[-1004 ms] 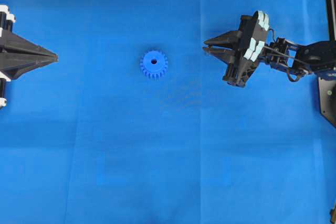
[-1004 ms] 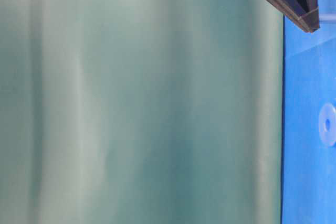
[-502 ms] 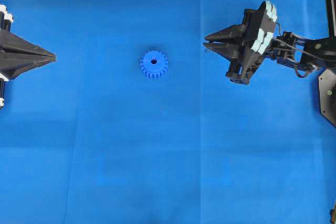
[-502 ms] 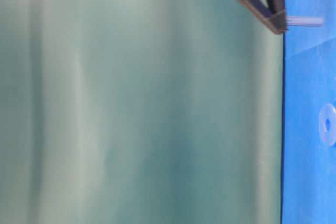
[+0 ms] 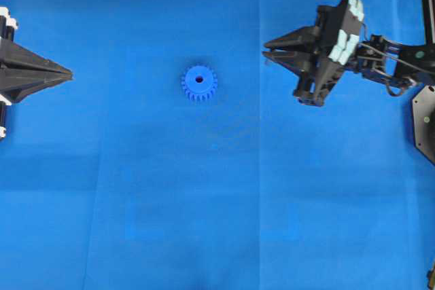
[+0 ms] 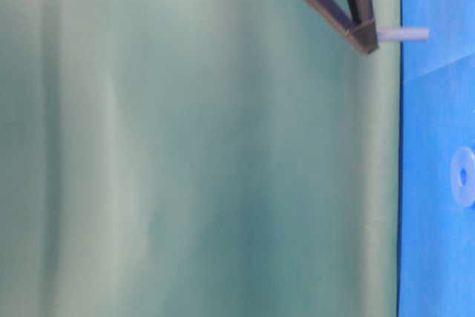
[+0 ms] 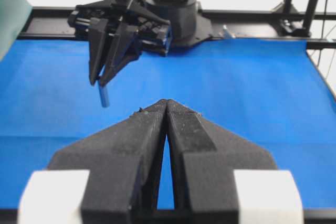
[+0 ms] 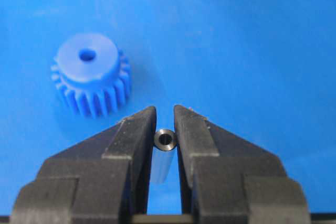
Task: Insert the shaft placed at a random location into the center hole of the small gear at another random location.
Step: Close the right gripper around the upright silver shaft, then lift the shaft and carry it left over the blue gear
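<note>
The small gear [image 5: 199,83], bright blue with its center hole [image 5: 199,79] facing up, lies flat on the blue cloth left of the middle. My right gripper [image 5: 265,53] hovers to its right, shut on the shaft [image 8: 164,156], a short silvery tube held between the pads with one end sticking out below the tips. The shaft [image 7: 104,96] hangs clear of the cloth under the right gripper [image 7: 101,81]. In the right wrist view the gear [image 8: 90,74] and its hole [image 8: 86,54] lie ahead, to the left. My left gripper [image 5: 70,73] rests shut and empty at the left edge.
Blue cloth [image 5: 204,202] covers the whole table. A black bracket [image 5: 425,123] and a rail stand at the right edge. The right arm's base and the black frame [image 7: 173,3] close off the far side. A green backdrop [image 6: 185,146] fills the table-level view.
My right gripper has risen off the cloth with the shaft in it and drifted slightly toward the far side. The gear and the left gripper have not moved.
</note>
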Robot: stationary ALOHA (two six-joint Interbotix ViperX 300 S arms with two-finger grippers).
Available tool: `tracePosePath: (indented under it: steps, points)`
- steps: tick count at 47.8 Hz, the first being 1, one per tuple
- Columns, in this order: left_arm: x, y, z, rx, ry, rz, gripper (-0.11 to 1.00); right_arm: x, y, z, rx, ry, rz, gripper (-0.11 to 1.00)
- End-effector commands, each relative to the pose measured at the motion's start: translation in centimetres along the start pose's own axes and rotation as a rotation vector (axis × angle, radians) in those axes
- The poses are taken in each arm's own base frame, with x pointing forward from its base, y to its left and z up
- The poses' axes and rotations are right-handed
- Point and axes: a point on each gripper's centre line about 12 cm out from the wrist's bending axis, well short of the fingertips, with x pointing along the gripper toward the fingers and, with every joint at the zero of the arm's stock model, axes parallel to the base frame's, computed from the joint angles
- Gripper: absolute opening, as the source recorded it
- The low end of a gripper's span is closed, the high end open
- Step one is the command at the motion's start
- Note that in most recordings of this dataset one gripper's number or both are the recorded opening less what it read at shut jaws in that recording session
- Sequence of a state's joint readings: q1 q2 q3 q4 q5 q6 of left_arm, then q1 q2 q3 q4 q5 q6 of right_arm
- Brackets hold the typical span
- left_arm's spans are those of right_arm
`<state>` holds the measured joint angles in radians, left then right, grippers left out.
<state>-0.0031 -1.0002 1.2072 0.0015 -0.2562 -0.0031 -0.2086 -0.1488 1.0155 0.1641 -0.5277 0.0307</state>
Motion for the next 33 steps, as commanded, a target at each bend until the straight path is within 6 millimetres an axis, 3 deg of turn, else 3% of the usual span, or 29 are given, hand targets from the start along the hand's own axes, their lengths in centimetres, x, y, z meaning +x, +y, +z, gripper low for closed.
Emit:
tracePosePath:
  steps: [1,19,33]
  points:
    - [0.1,0.0,0.4,-0.002,-0.011,-0.002,0.00,1.0,0.9,1.5,-0.005,-0.038,0.024,0.03]
    - [0.1,0.0,0.4,-0.003,-0.011,-0.002,0.00,6.3,4.2,4.0,-0.019,-0.051,0.084,0.03]
    - [0.1,0.0,0.4,-0.003,-0.012,-0.002,0.00,8.8,5.1,4.7,-0.020,-0.043,0.097,0.03]
